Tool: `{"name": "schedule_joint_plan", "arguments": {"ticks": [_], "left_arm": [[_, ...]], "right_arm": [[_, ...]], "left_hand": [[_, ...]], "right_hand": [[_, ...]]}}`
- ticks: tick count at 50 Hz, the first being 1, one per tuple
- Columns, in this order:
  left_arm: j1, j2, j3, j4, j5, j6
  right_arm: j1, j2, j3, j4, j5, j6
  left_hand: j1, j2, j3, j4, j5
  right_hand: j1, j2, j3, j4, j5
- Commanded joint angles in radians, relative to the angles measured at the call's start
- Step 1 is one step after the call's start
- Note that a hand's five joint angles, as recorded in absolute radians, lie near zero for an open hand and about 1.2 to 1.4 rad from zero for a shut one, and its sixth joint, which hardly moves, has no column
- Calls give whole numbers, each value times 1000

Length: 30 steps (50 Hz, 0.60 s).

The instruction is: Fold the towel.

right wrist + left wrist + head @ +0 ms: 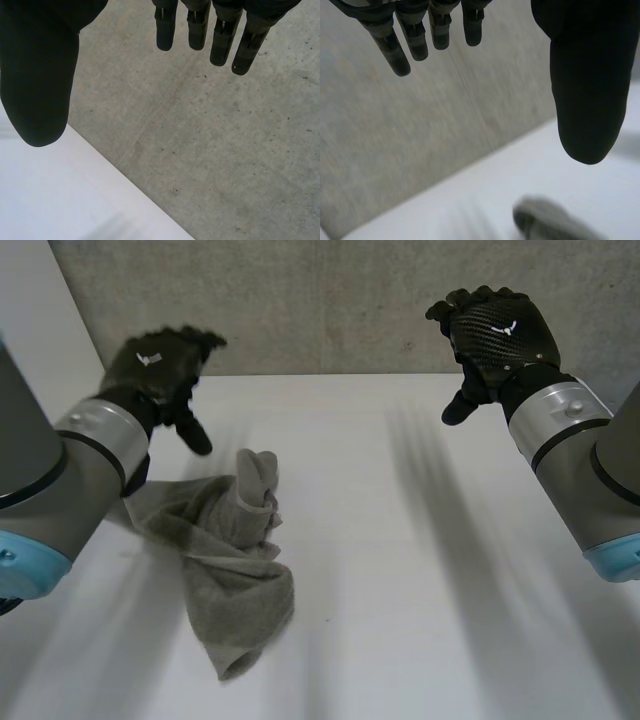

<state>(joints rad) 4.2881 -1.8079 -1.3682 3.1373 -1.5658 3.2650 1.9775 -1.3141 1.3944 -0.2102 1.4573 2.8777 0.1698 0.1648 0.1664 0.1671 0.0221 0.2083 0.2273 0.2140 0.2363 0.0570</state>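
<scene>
A grey towel (222, 545) lies crumpled in a heap on the white table (420, 570), left of the middle, with one end bunched upward. My left hand (158, 368) hovers above the table just behind the towel's far end, fingers straight and holding nothing. In the left wrist view its fingers (400, 47) and thumb (587, 90) spread wide, and a bit of the towel (545, 222) lies below the thumb. My right hand (492, 332) is raised at the far right, well away from the towel, empty. Its fingers (220, 37) and thumb (40, 85) stand apart.
A grey concrete wall (320, 300) rises behind the table's far edge (330, 374). The white tabletop stretches bare to the right of the towel and toward the front.
</scene>
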Motion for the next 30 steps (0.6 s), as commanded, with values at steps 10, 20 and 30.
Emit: {"name": "schedule_joint_plan", "arguments": {"ticks": [10, 20, 30], "left_arm": [[70, -226, 49, -168, -14, 463], [216, -226, 25, -168, -11, 528], [291, -245, -71, -91, 21, 530]], "right_arm": [[34, 56, 1, 35, 2, 2], [244, 226, -6, 198, 2, 173], [304, 363, -78, 204, -84, 561]], "left_hand": [[17, 22, 21, 20, -9], [17, 22, 21, 20, -9], [11, 16, 15, 14, -15]], "right_hand": [[-34, -53, -39, -62, -57], [-34, -53, -39, -62, -57], [-29, -48, -35, -57, -53]]}}
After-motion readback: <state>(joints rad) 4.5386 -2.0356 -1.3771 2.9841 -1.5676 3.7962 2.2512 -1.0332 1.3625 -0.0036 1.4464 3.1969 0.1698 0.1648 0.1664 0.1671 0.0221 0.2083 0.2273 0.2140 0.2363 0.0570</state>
